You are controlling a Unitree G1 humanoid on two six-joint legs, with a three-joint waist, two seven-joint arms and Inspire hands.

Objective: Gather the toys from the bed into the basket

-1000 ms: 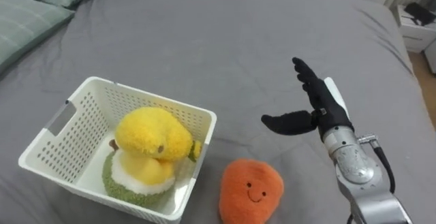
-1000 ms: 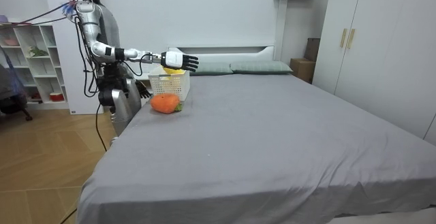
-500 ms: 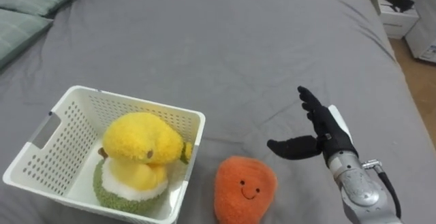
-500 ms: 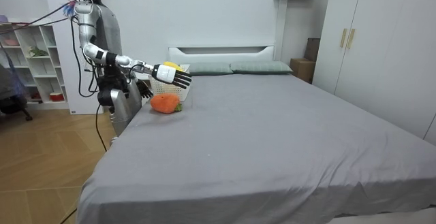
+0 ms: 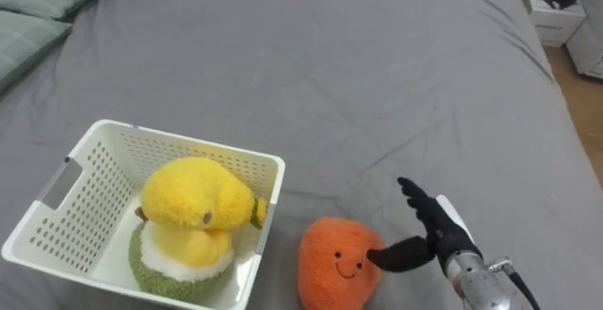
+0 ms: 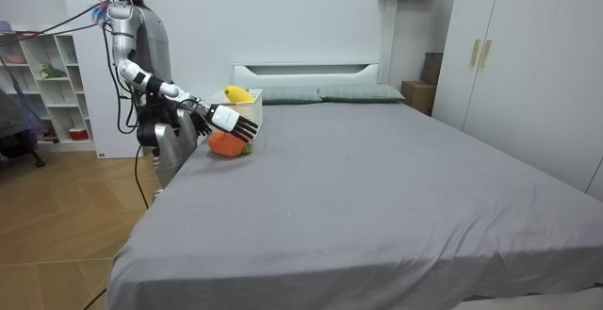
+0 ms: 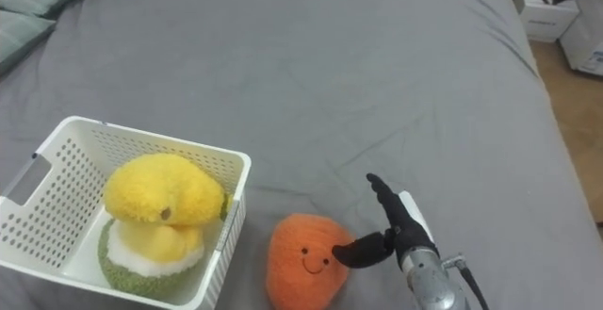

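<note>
Standing at the side of the bed (image 6: 377, 187) on the room view's left, extending the right hand (image 5: 441, 236) low over the grey cover. Holding the fingers (image 5: 415, 200) straight, released, grasping nothing, with the thumb tip touching or just short of the right flank of the orange plush toy (image 5: 334, 258). Lying just beside the white basket (image 5: 89, 150), face turning up toward the head camera, long axis running near-to-far, top pointing away from the robot. Sitting inside the basket: yellow plush toy (image 5: 193, 192) on top of a green-and-white plush toy (image 5: 155, 265).
</note>
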